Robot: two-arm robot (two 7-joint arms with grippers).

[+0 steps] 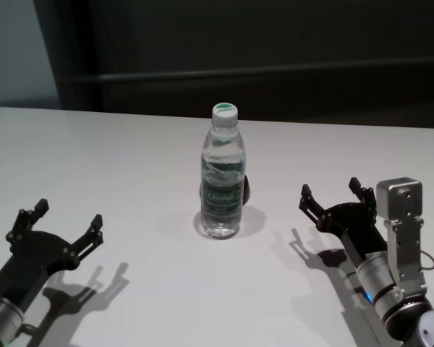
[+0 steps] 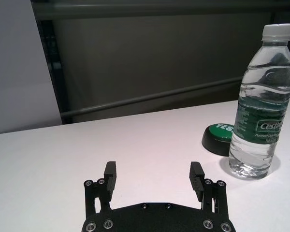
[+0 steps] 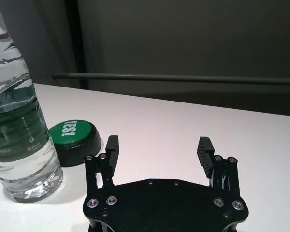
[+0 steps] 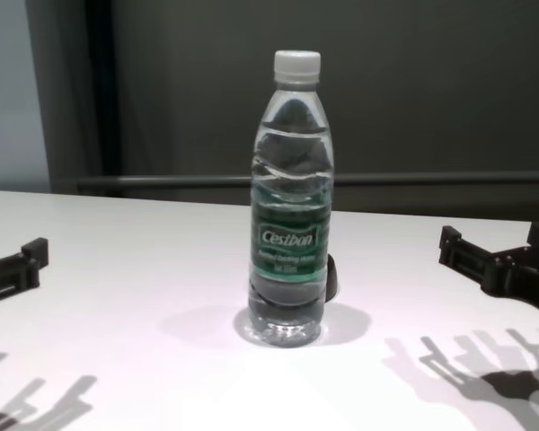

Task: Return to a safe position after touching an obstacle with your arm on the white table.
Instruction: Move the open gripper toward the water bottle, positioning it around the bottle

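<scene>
Bottle (image 1: 223, 173) stands upright near the middle of the white table (image 1: 130, 166), a tall clear plastic one with a white screw cap, water inside and a green "Cestbon" label band around its body. Just behind it, close to its base, lies a low dark button (image 3: 71, 137) with a green top lettered "YES!"; in the head view only a dark sliver of it shows past the bottle, so whether the two touch is hard to say. The left gripper (image 1: 66, 218) hovers low over the near left part of the table, well apart from the bottle, its two black fingers spread wide with nothing between them. The right gripper (image 1: 333, 194) sits on the near right side, also apart from the bottle, its fingers likewise spread wide and holding nothing. Each wrist view shows that arm's own finger pads (image 2: 109, 175) parted over bare tabletop, with the bottle off to one side. Both grippers cast forked shadows on the white surface near them. Beyond the table's far edge runs a dark wall with a horizontal rail (image 4: 431, 178).
</scene>
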